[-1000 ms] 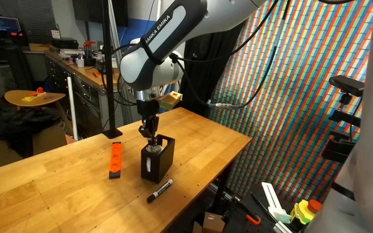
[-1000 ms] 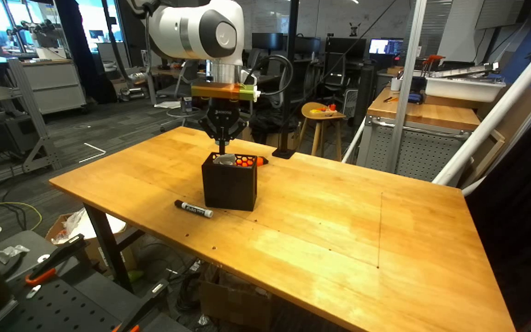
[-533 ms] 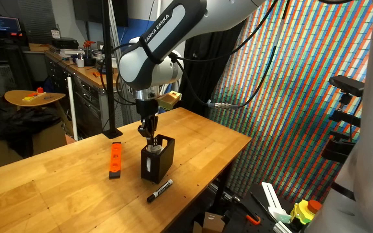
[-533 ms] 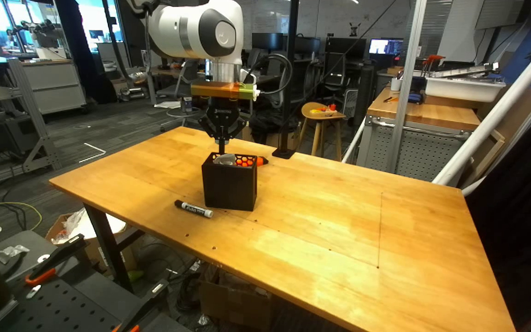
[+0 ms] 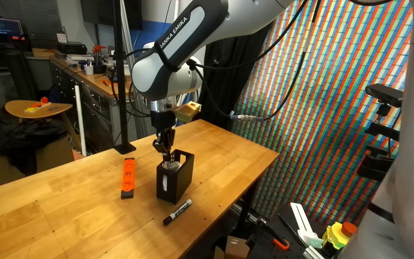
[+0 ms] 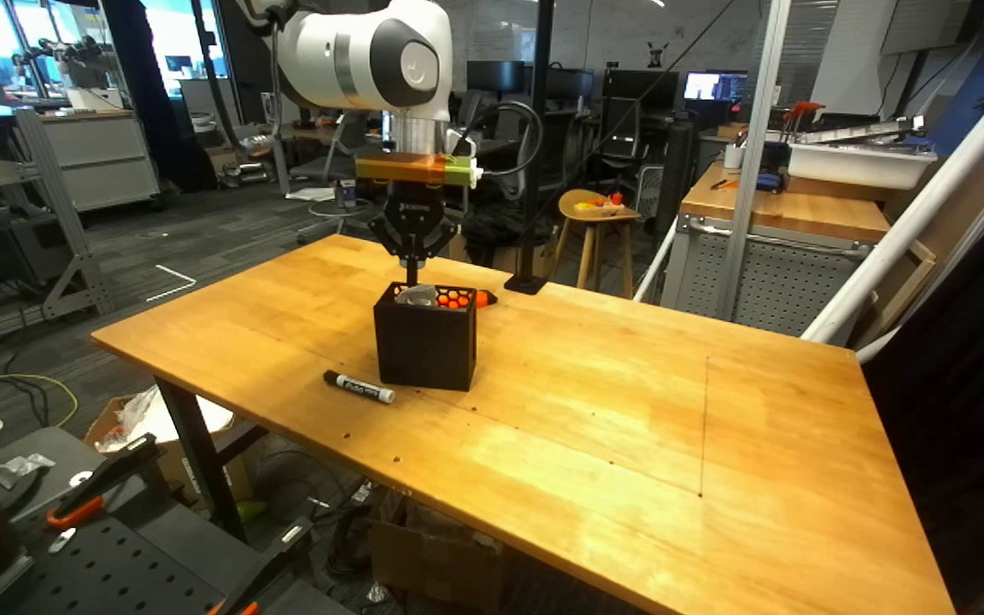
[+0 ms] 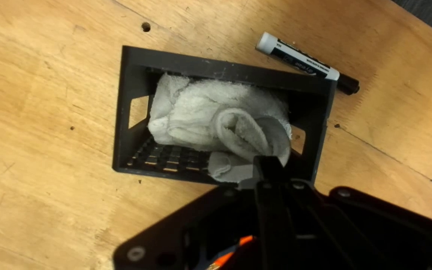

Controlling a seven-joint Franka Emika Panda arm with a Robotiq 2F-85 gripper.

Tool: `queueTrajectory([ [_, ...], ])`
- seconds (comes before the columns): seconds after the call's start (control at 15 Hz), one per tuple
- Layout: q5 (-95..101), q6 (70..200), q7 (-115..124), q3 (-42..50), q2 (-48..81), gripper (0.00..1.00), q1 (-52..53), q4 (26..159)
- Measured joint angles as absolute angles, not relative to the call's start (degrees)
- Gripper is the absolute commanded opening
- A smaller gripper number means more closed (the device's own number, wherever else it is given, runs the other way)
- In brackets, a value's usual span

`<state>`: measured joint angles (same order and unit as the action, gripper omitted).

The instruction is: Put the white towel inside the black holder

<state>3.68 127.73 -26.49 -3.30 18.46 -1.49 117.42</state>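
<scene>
The black holder (image 5: 182,185) stands upright on the wooden table, open at the top. Crumpled inside it is the white towel (image 7: 208,112), which fills much of the opening in the wrist view; a folded loop of towel (image 5: 173,166) shows just at the rim. My gripper (image 7: 270,165) is shut, its fingers together, and points down over the perforated long side of the holder. In an exterior view the gripper (image 6: 412,278) is right at the holder's back rim. The tips overlap the towel's edge in the wrist view; whether they touch it I cannot tell.
A black-and-white marker (image 5: 177,212) lies beside the holder, near the table's edge. On the opposite side lies an orange level (image 5: 128,178). A black post (image 6: 535,154) rises from a base on the table's far edge.
The arm and gripper have shifted only very slightly. The towel and the holder have stayed where they were, and the gripper has remained shut.
</scene>
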Motion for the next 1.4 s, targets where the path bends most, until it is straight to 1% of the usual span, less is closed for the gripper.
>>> queueTrajectory([
  [0.87,3.92,127.57,-27.91,-3.40,21.83,0.00,-1.65,112.94],
  [1.4,4.34,127.60,-28.15,-2.69,21.70,0.00,-2.62,112.88],
])
